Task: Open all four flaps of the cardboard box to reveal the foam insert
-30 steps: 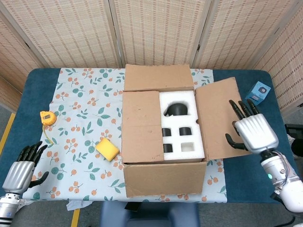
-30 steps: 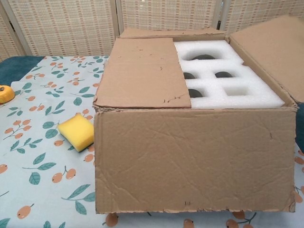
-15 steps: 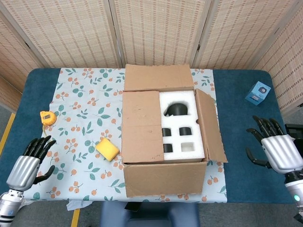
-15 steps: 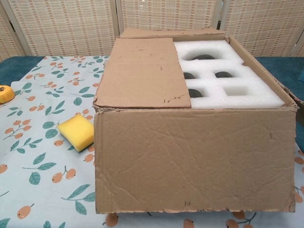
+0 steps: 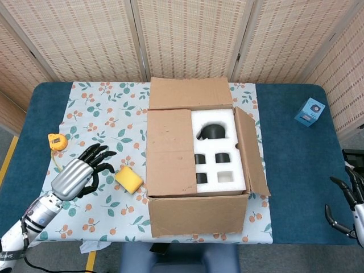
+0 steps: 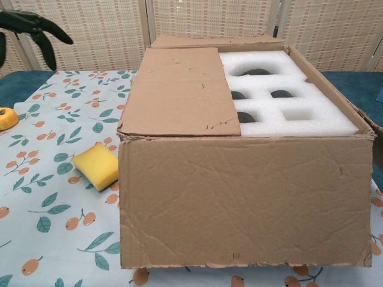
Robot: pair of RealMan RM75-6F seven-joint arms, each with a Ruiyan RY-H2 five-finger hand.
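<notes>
Head view: brown corrugated cardboard box stands mid-counter on a white leaf-and-berry patterned cloth over the blue counter. Far flap lies folded back; right flap hangs down outside the box; near flap hangs down the front; left flap lies flat over the white foam insert, hiding its left part. My left hand, fingers partly curled and holding nothing, hovers just left of a yellow sponge block; a yellow tape measure sits further left. My right hand is at the frame's right edge, fingers apart, empty. A small blue carton rests far right. Chest view: left flap level, its free edge along the foam insert; my left hand's fingertips show top left. Step in hand, as I judge it: the last flap. Next move calls for fingers under that free edge, swinging it leftward; the sponge lies close to its landing room.
</notes>
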